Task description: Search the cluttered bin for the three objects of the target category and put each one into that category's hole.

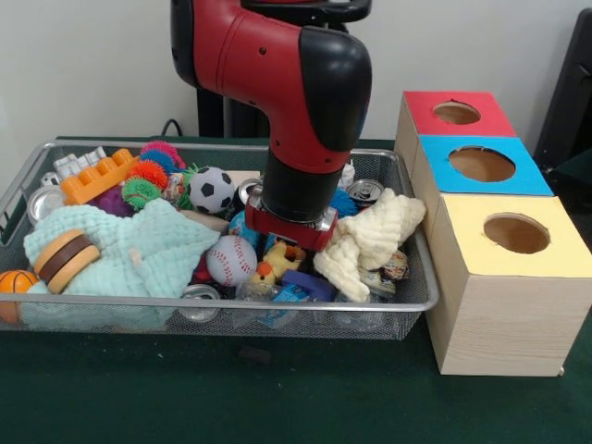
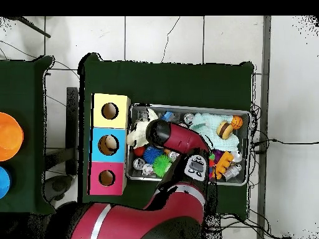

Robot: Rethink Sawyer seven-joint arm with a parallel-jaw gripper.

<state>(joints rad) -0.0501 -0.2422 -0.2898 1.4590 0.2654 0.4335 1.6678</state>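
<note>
A wire mesh bin [image 1: 407, 305] holds a jumble of toys. Among them are a baseball [image 1: 231, 260], a soccer ball [image 1: 211, 190] and a small basketball [image 1: 14, 282] at the left end. The red and black arm reaches down into the bin's middle. My gripper [image 1: 289, 231] is low among the toys, just right of the baseball and above a yellow duck toy [image 1: 282, 254]; its tips are hidden. A wooden box to the right has a red hole [image 1: 456, 113], a blue hole [image 1: 481, 164] and a yellow hole [image 1: 516, 233]. In the overhead view the arm [image 2: 159, 132] covers the bin's centre.
A mint cloth [image 1: 139, 245] with a toy burger [image 1: 65, 259] fills the bin's left. A cream cloth [image 1: 370, 236] lies at its right, with spiky balls [image 1: 148, 171], an orange block [image 1: 97, 176] and cans [image 1: 365, 191] behind. The box [image 2: 109, 127] touches the bin's side.
</note>
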